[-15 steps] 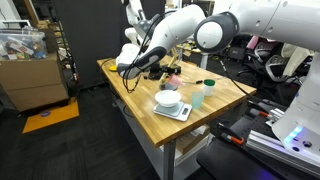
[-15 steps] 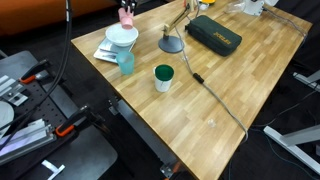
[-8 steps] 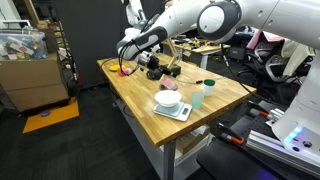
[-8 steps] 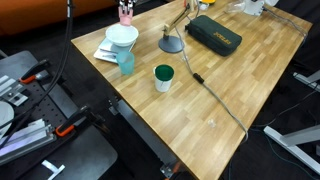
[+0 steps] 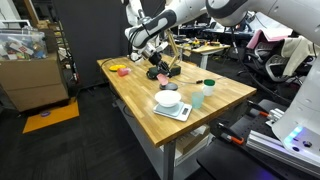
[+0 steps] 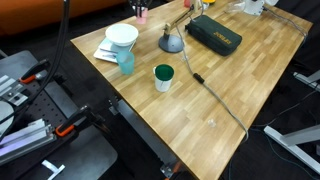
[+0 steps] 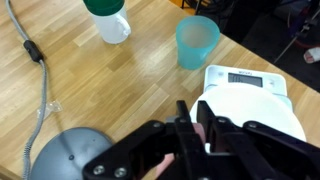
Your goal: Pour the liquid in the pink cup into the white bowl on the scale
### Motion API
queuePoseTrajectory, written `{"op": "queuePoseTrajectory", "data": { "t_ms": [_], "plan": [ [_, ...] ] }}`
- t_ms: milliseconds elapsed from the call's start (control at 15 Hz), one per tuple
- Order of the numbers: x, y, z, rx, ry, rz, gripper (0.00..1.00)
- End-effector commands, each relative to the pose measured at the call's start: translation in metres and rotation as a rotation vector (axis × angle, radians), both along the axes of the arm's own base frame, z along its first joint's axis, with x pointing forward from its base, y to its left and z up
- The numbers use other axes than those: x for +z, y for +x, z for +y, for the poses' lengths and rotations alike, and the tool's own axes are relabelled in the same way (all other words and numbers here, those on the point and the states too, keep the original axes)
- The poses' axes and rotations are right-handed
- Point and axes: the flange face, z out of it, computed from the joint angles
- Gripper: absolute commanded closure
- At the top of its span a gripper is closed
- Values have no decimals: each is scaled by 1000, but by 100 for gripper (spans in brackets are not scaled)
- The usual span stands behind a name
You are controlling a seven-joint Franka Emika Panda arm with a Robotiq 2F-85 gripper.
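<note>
The bowl [image 6: 122,35] sits on the scale [image 7: 243,78] at the table's [image 6: 230,90] corner. One cup [image 6: 126,62] stands just beside the scale, another cup [image 6: 163,77] near it.

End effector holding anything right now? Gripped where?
The pink cup, pinched in the end effector. The top edge of the cup is gripped.

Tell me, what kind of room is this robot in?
Probably a robotics lab or workshop: there's a wooden workbench, a big cardboard box on the floor beside it, and a cable lying across the bench.

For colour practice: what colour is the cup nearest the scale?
Pale teal; cup clearest in wrist view.
</note>
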Motion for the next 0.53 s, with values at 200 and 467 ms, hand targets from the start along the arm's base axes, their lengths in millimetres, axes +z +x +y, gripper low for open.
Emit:
{"op": "queuePoseTrajectory", "data": {
  "t_ms": [200,467],
  "plan": [
    [13,-15,-30,-158,-22,-237,96],
    [8,-38,-50,-182,-5,-279,96]
  ]
}}
